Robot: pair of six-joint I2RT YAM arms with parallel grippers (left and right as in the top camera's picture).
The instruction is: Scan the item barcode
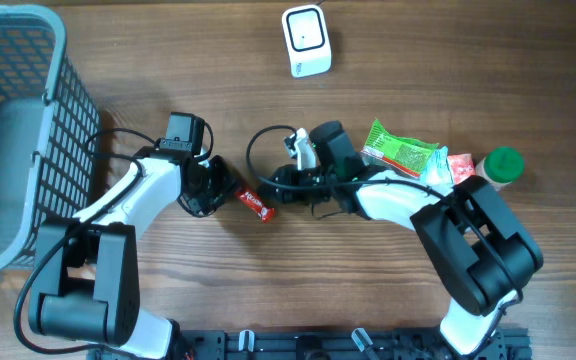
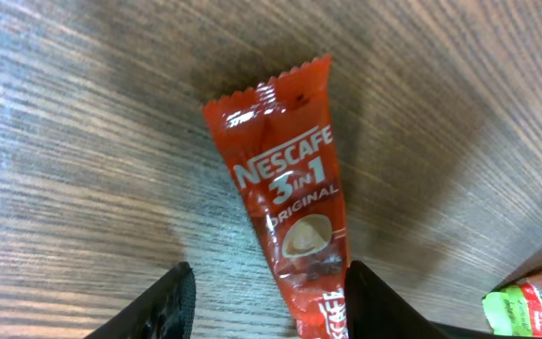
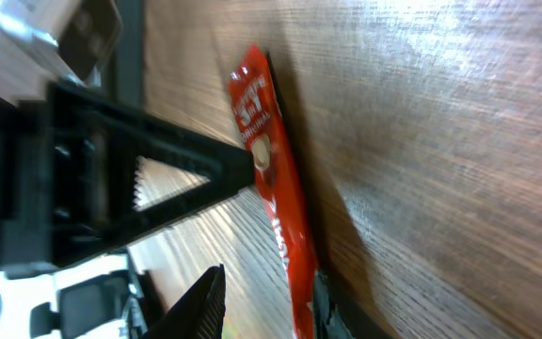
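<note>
Though sachet [image 2: 285,198] end cut off, L hand [image 2: 269,299] grip unclear; R hand [image 3: 263,303] spread.

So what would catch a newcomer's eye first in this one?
The red Nescafe 3in1 sachet sits dead centre, flanked by the left gripper and the right gripper, with one end reaching between each pair of fingers. Next comes the white scanner at the far side, opposite the arms. Then there is the grey basket filling the corner on the robot's left.
</note>
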